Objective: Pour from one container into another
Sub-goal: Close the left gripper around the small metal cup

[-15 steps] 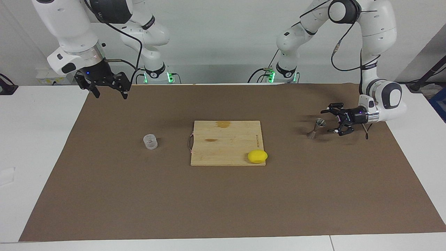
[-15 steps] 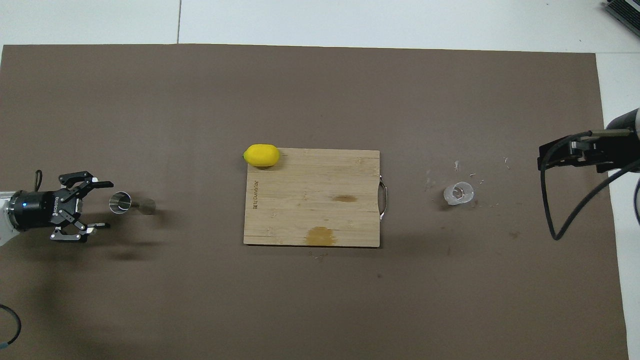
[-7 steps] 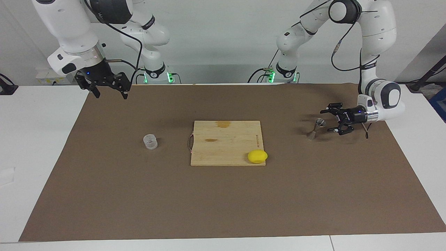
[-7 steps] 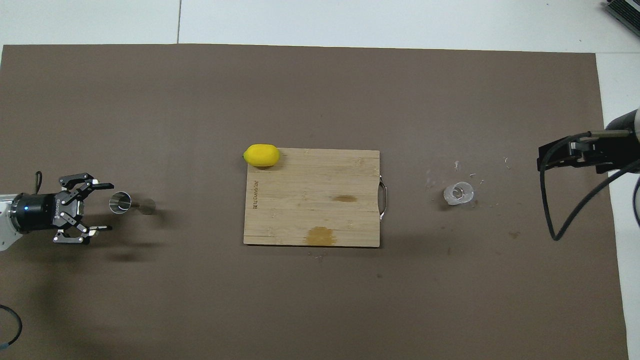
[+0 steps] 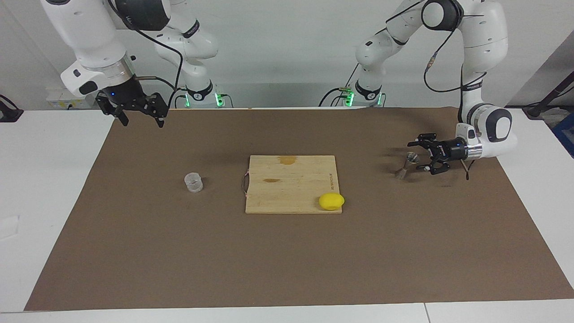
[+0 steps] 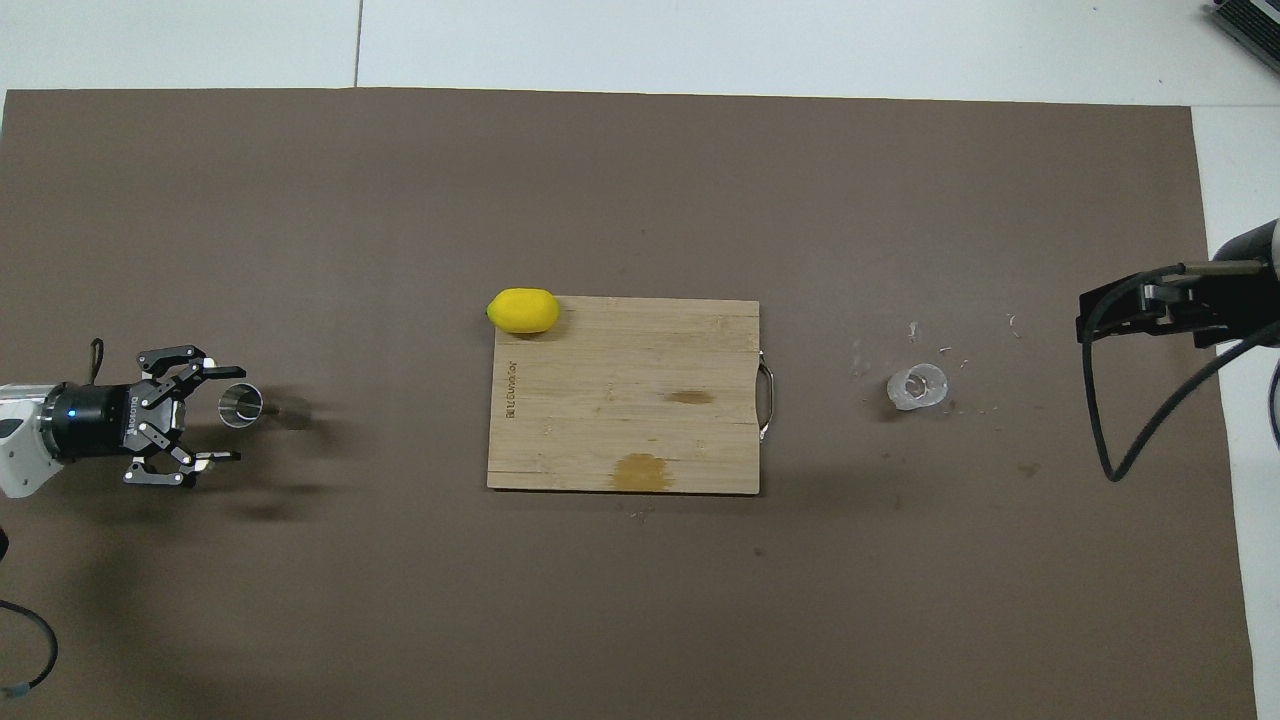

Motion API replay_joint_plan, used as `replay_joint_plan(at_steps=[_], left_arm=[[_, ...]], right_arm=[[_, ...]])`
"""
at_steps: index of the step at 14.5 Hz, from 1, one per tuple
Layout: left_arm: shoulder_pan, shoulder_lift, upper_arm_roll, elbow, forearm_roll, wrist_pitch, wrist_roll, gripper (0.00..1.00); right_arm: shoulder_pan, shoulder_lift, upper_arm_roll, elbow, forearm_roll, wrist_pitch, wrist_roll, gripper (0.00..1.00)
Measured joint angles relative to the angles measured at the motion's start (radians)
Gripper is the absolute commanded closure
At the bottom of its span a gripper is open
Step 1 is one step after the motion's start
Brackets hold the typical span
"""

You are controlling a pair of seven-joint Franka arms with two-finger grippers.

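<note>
The metal hourglass jigger (image 5: 406,163) (image 6: 241,405) stands on the brown mat toward the left arm's end of the table. My left gripper (image 5: 413,157) (image 6: 236,414) lies level and low beside it, open, its fingertips flanking the jigger's upper cone; I cannot tell whether they touch it. The small clear cup (image 5: 193,182) (image 6: 918,387) stands alone on the mat toward the right arm's end. My right gripper (image 5: 142,123) (image 6: 1150,300) waits open and empty, high over the mat's edge at that end.
A wooden cutting board (image 5: 291,179) (image 6: 625,400) lies mid-table between cup and jigger, with a yellow lemon (image 5: 331,201) (image 6: 522,311) on its corner farthest from the robots. The brown mat (image 5: 287,260) covers most of the white table.
My left gripper has slid along the table toward the jigger, bringing its open fingers around the upper cone. The jigger, the cup and the right arm have stayed put.
</note>
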Motion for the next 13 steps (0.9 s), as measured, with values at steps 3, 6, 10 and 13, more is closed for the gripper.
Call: replay_joint_plan(at_steps=[3, 6, 10, 13], left_arm=[[-0.002, 0.000, 0.000, 0.000, -0.003, 0.001, 0.001, 0.05], [-0.002, 0.000, 0.001, 0.000, -0.005, 0.002, 0.002, 0.14], [-0.002, 0.000, 0.001, 0.000, -0.009, 0.006, 0.016, 0.23], [-0.002, 0.000, 0.001, 0.000, -0.019, 0.009, 0.023, 0.24]], right_arm=[[0.000, 0.000, 0.000, -0.002, 0.000, 0.000, 0.000, 0.00], [0.000, 0.000, 0.000, -0.005, 0.000, 0.000, 0.000, 0.00], [-0.001, -0.001, 0.000, -0.006, 0.000, 0.000, 0.000, 0.00], [-0.001, -0.001, 0.000, -0.006, 0.000, 0.000, 0.000, 0.00]])
